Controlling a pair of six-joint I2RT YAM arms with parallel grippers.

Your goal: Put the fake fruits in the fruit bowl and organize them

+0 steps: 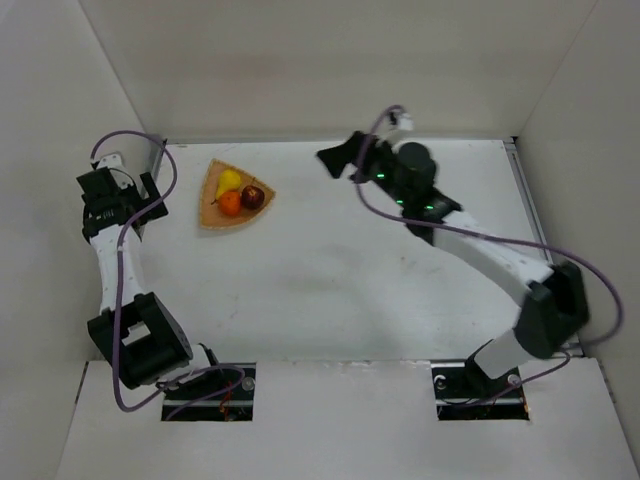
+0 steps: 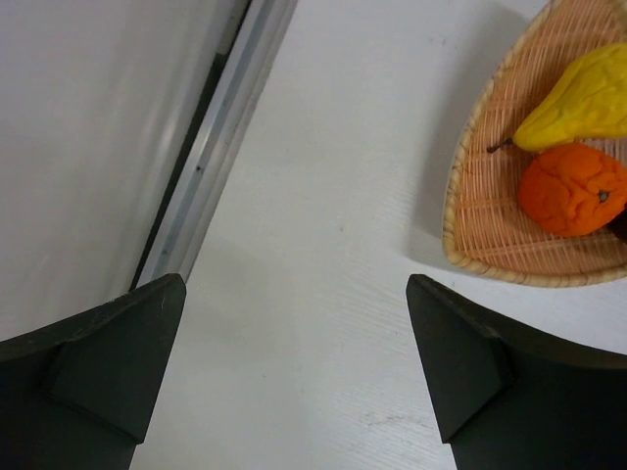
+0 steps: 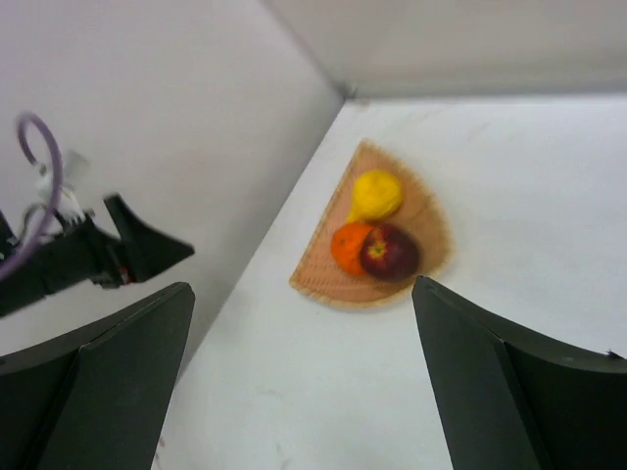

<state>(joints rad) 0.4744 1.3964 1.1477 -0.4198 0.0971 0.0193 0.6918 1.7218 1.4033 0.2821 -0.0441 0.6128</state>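
Observation:
The fruit bowl [image 1: 212, 208], a tan woven fan-shaped dish, sits at the table's far left. In it lie the yellow pear [image 1: 229, 181], the orange [image 1: 230, 203] and the dark red apple [image 1: 253, 197], close together. My left gripper [image 1: 152, 200] is open and empty, just left of the bowl. In its wrist view [image 2: 296, 284] the bowl [image 2: 480, 196], pear [image 2: 588, 98] and orange [image 2: 573, 189] are at the upper right. My right gripper [image 1: 338, 160] is open and empty, raised to the right of the bowl. Its wrist view [image 3: 302, 286] shows the bowl [image 3: 318, 276], pear [image 3: 375, 193], orange [image 3: 346, 247] and apple [image 3: 389, 252].
White walls enclose the table on the left, back and right. A metal rail [image 2: 211, 166] runs along the table's left edge, close to my left gripper. The left arm's end with its purple cable [image 3: 88, 255] shows in the right wrist view.

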